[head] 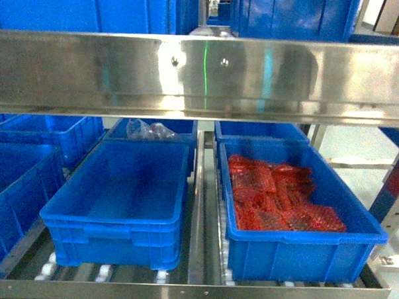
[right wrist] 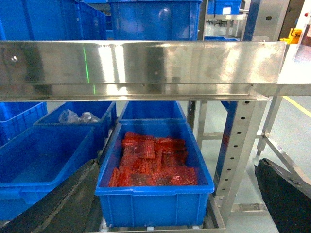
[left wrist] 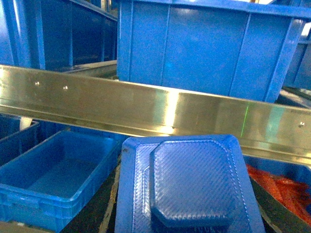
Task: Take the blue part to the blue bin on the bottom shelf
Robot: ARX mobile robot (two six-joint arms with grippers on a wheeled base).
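Rack: upper steel bar [head: 202, 77] spans the head view. Below it the bottom shelf [head: 180, 295] carries crates on white rollers behind its flat front bar, presumably so that they slide forward for loading. The blue bin [head: 118, 186] sits left of centre, mouth up, its inside plain and bare, so a drop from above looks unobstructed. Just beside it on the right, the crate of red bubble-wrap packs [head: 290, 193] is the wrong target. Further blue crates stand behind and to the far left. Neither arm shows in the head view. Right gripper [right wrist: 177, 162]: jaws spread wide with nothing between them, facing the red-pack crate; judged idle and kept clear. Left gripper [left wrist: 185, 196]: dark finger edges flank the blue part [left wrist: 194, 170] on both sides, so the jaws are judged closed on it. The part is carried in air in front of the rack, below the upper bar and to the right of the blue bin, not yet over it. Judged step: transport, release pending. Part appearance: flat blue slab with cut corners, a raised octagonal block on its face, fine woven-looking texture all over.
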